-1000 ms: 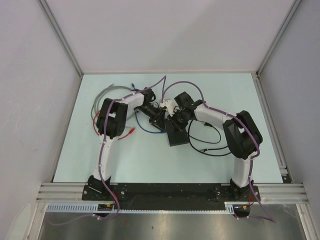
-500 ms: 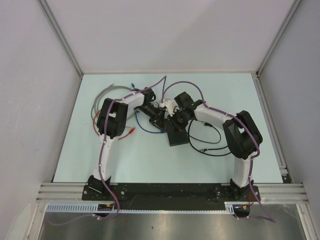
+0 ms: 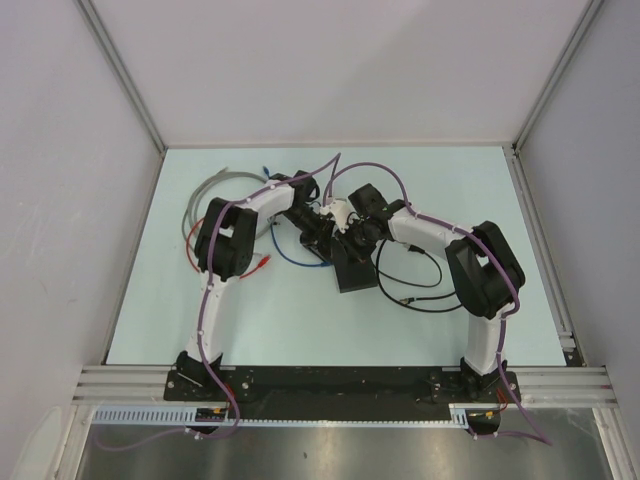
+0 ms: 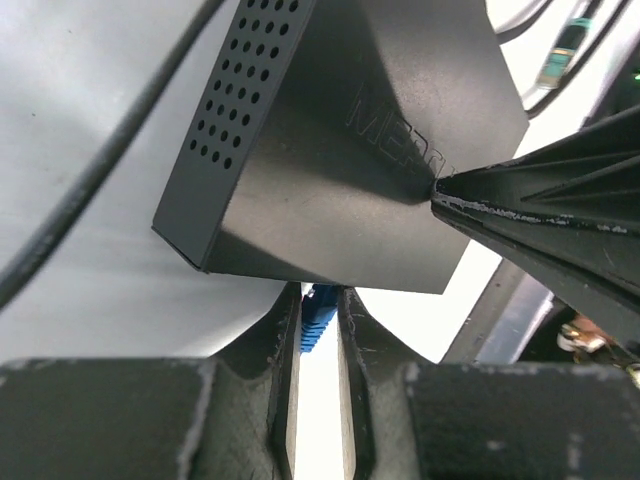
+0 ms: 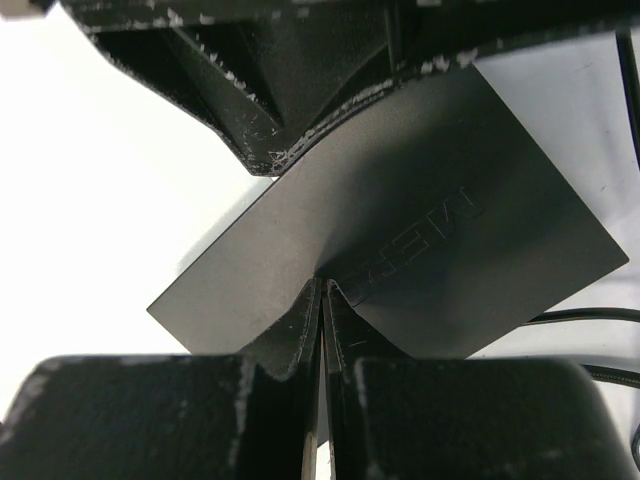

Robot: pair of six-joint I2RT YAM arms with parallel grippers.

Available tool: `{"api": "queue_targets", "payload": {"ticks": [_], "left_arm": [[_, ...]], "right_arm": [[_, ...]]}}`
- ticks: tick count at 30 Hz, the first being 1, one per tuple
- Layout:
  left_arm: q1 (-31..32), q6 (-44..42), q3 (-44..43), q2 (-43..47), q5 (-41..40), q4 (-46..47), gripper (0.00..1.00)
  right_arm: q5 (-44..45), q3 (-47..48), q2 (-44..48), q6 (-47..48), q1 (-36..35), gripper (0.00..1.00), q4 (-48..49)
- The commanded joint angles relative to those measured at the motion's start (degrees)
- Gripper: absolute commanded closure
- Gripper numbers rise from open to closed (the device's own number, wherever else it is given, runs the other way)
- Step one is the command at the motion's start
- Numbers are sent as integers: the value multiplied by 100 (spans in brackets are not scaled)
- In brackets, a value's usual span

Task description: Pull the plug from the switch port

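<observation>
Start at the near edge of the desk (image 3: pixel 300 330). Two arms are bolted there to the rail (image 3: pixel 340 380), and open desk surface lies between their bases and the switch box (image 3: pixel 356 270).

The switch box lies flat near the middle of the desk, and both grippers meet at its far end.
- **Left gripper** (image 4: pixel 320 303): its jaws pinch the blue plug (image 4: pixel 316 328), which meets the box's edge. The switch port sits behind the plug, so you cannot see it.
- **Right gripper** (image 5: pixel 322 292): its jaws are pressed together, with the tips on the box's top face.

Thin black cables (image 3: pixel 415 290) loop to the right of the box, and you cannot count them. To its left lie one blue cable (image 3: pixel 285 255), one red cable (image 3: pixel 262 264) and one grey cable loop (image 3: pixel 215 183).

Open desk surface lies just beyond the grippers. Walls (image 3: pixel 340 70) close the desk's left, far and right edges.
</observation>
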State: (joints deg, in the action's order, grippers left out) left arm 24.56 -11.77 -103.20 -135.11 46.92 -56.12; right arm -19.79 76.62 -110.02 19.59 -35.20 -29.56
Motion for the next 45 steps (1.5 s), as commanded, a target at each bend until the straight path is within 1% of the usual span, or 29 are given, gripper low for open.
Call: {"api": "queue_targets", "payload": {"ticks": [1, 5, 9, 11, 13, 15, 17, 20, 24, 27, 32, 36, 39, 43, 45], "left_arm": [[260, -89, 177, -156, -1800, 470, 100], [269, -115, 239, -165, -1642, 444, 100], [260, -141, 195, -156, -1993, 374, 100], [251, -194, -41, -226, -1985, 182, 100], [216, -238, -130, -209, -1810, 145, 100], [207, -325, -288, -191, -1415, 66, 100], [207, -352, -429, -191, -1300, -39, 100], [199, -518, -482, -191, -1238, -241, 100], [155, -809, -386, -279, -720, -698, 100], [146, -871, -113, -235, -929, -795, 100], [85, -942, 142, -182, -868, -778, 100], [58, -924, -200, -270, -842, -926, 100], [41, -976, -787, -367, -833, -1120, 100], [49, -1090, -886, -376, -1297, -1165, 100], [40, -1213, -860, -376, -1334, -1322, 100]], "right_arm": [[327, -244, -424, 124, -101, 94, -155], [327, -244, -424, 124, -101, 94, -155], [336, -253, -415, 132, -101, 94, -164], [344, -244, -415, 132, -101, 94, -173], [344, -253, -424, 132, -101, 94, -164], [344, -244, -424, 132, -110, 94, -164], [344, -244, -433, 132, -110, 94, -164], [362, -244, -433, 132, -110, 94, -164], [362, -244, -433, 150, -110, 94, -173], [362, -244, -442, 141, -110, 94, -155], [362, -244, -459, 141, -119, 94, -129], [353, -244, -459, 141, -110, 94, -120], [344, -253, -459, 141, -110, 94, -129], [344, -244, -442, 150, -101, 94, -146], [353, -244, -442, 150, -110, 94, -138]]}}
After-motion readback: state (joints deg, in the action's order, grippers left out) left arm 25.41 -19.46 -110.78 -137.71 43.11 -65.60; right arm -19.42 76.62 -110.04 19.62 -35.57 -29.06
